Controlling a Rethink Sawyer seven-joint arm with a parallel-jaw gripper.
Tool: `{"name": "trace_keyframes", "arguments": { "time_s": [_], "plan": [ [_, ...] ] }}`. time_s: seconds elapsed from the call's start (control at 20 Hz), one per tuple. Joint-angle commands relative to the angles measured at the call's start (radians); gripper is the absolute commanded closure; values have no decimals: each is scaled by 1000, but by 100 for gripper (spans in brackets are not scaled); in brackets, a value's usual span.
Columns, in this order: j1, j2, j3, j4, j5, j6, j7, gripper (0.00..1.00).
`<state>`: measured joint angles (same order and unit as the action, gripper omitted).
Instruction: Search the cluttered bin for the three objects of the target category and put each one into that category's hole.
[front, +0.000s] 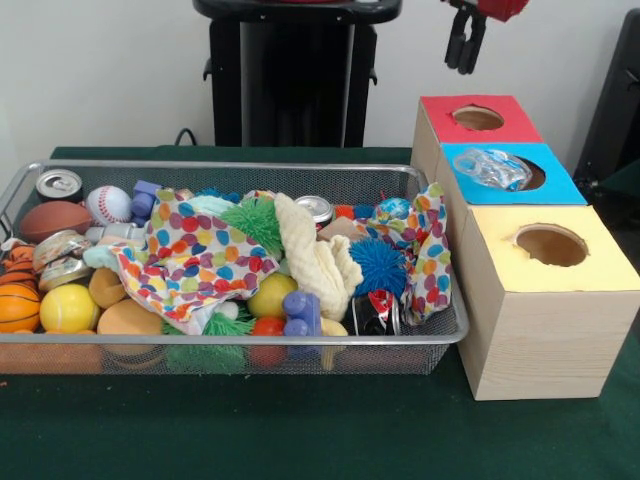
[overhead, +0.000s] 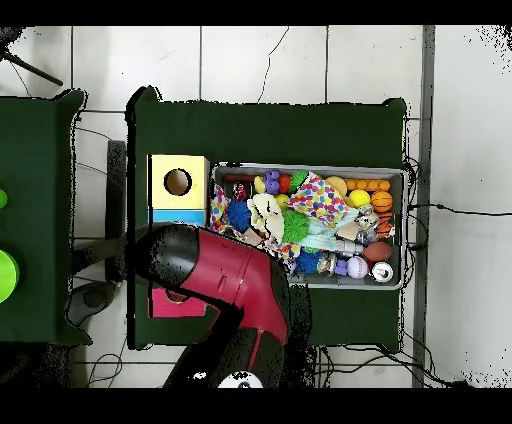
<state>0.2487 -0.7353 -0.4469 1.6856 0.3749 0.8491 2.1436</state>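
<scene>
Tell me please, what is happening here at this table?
A red robot arm is sorting things from a mesh bin full of toys, balls, cans and cloths into three boxes with holes. Its gripper hangs empty above the red box. A crushed clear bottle lies on the blue box at its hole, not fully inside. The yellow box has nothing on top.

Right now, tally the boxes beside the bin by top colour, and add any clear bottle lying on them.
Red-topped box: 1
Blue-topped box: 1
Yellow-topped box: 1
Crushed clear bottle, lying on the blue top at its hole: 1
Total: 4
</scene>
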Motion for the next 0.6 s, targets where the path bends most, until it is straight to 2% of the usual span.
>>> {"name": "trace_keyframes", "arguments": {
  "time_s": [0.05, 0.25, 0.6],
  "plan": [
    [-25, 55, 127, 69, 17, -139, 137, 100],
    [-3, 64, 138, 86, 41, -188, 181, 100],
    [-6, 76, 158, 102, 53, -258, 190, 100]
  ]
}}
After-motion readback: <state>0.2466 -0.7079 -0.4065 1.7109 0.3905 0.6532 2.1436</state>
